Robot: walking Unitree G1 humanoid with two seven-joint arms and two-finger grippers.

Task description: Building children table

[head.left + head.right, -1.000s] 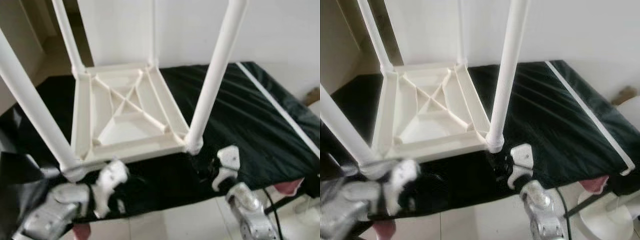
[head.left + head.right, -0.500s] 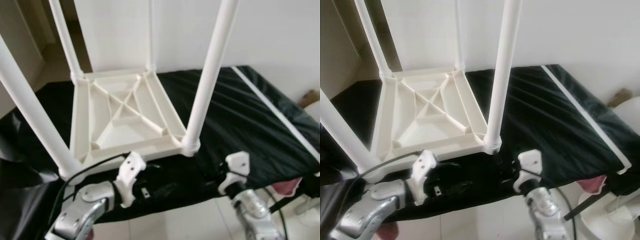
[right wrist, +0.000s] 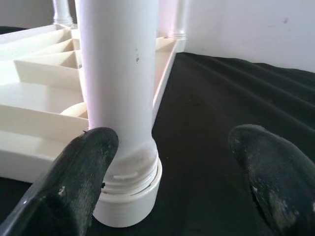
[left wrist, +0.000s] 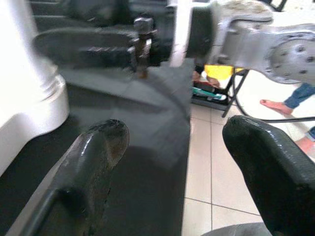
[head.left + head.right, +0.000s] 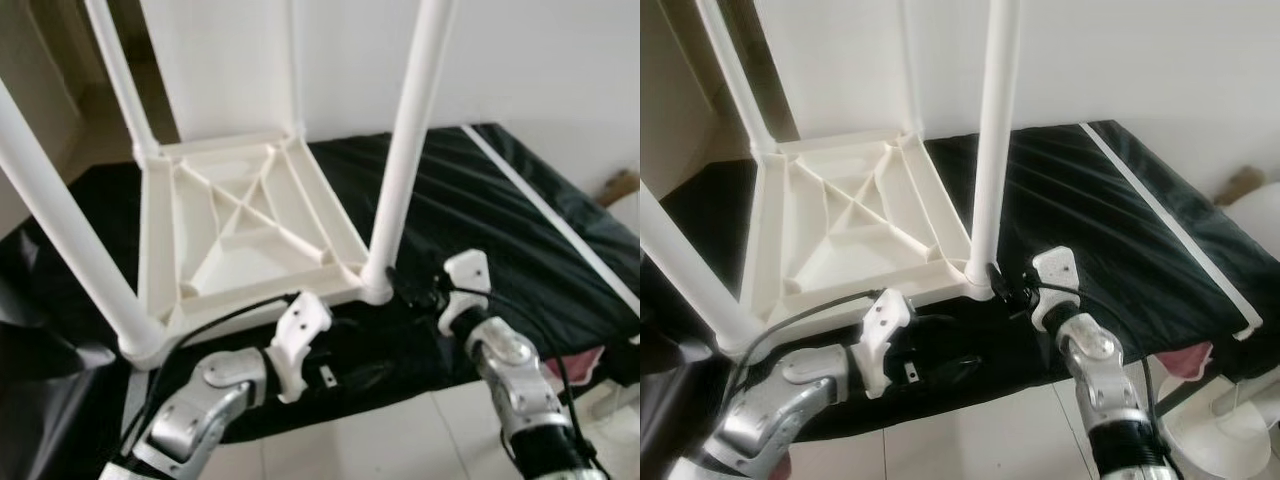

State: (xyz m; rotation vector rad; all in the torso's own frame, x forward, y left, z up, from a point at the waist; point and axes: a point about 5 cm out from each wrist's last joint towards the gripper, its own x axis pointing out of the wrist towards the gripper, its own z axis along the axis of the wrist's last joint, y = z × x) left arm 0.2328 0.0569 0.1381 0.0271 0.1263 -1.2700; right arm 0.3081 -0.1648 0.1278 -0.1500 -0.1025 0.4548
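Both arms have come up and forward since a second ago: then the grippers sat low at the near edge of the black cloth (image 5: 500, 230), now each reaches toward the upturned table (image 5: 245, 235), whose four white legs point up.

Left first. The left gripper (image 5: 335, 372) lies low over the cloth, just short of the table's near rim, between the two front legs; its arm runs back and down to the left, elbow bent. Its fingers (image 4: 98, 147) are spread wide with nothing between them, and ahead of them in the left wrist view a leg socket stands to one side and the right arm crosses beyond.

The right gripper (image 5: 1005, 287) is level with the foot of the near right leg (image 5: 400, 170), its forearm angled up from the lower right. Its fingers are also spread; one tip (image 3: 88, 162) is at the socket collar, touching it or nearly so, the other well clear over the cloth.

By its look the table is moulded plastic: light, stiff and smooth, so likely slippery on a round leg. The better hold is probably low on the leg near the collar, or on the ribbed rim, where it would flex least.
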